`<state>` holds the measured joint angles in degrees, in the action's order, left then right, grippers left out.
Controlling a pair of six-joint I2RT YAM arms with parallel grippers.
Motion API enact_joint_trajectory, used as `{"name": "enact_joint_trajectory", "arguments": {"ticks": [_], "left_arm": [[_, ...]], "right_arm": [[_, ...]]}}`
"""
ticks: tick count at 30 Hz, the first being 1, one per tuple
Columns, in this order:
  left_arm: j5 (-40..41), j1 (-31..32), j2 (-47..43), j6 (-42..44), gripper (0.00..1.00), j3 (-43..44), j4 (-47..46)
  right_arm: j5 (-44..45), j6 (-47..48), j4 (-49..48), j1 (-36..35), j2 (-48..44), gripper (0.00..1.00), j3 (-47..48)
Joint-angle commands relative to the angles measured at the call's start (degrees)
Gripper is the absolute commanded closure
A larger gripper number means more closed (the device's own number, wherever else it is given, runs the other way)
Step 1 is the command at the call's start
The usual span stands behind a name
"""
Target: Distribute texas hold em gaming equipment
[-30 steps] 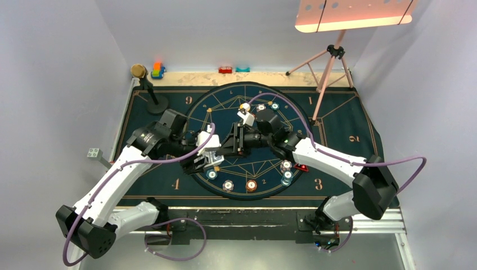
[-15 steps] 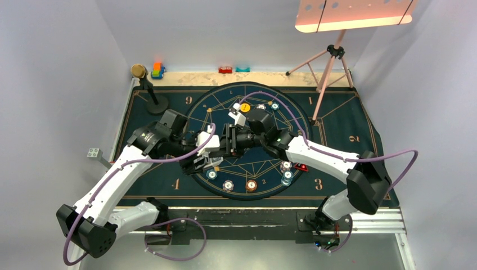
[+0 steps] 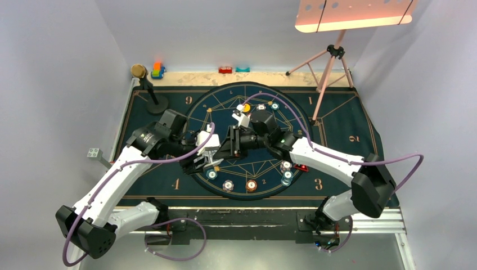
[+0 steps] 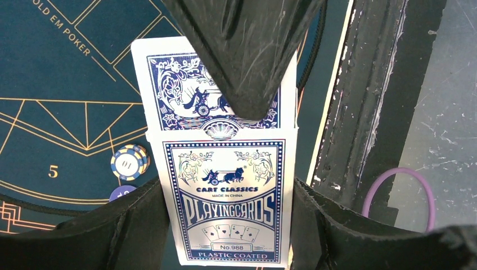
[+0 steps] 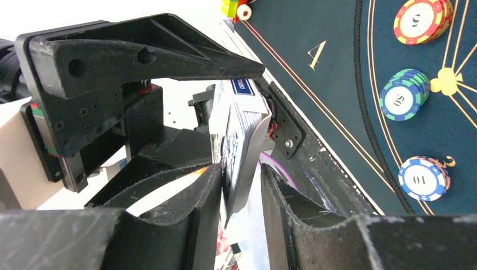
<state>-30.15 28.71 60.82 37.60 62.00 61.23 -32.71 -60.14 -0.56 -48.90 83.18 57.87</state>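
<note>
One card box [image 4: 225,169]: left claw [image 4: 228,230] clamps, right claw [image 5: 242,171] straddles top.

The top external camera looks down from above and behind the arm bases, taking in the whole worktop [image 3: 191,76] and dark mat [image 3: 349,121]. The left wrist camera looks along the left claw [image 4: 228,188], very close on the card box [image 4: 230,219]. The right wrist camera looks along the right claw [image 5: 241,170], seeing that box edge-on. All views show part of the mat
</note>
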Motion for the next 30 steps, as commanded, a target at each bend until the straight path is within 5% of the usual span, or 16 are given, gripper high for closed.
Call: {"name": "enact_joint_trajectory", "arguments": {"ticks": [1, 30], "left_arm": [[-1.17, 0.29, -1.98, -1.15, 0.87, 2.07, -1.74], [-2.84, 0.29, -3.04, -1.14, 0.93, 1.47, -1.32]], "right_arm": [[0.29, 3.25, 3.27, 1.03, -3.44, 0.66, -0.16], [4.40, 7.79, 11.49, 5.47, -9.34, 0.74, 0.58]]}}
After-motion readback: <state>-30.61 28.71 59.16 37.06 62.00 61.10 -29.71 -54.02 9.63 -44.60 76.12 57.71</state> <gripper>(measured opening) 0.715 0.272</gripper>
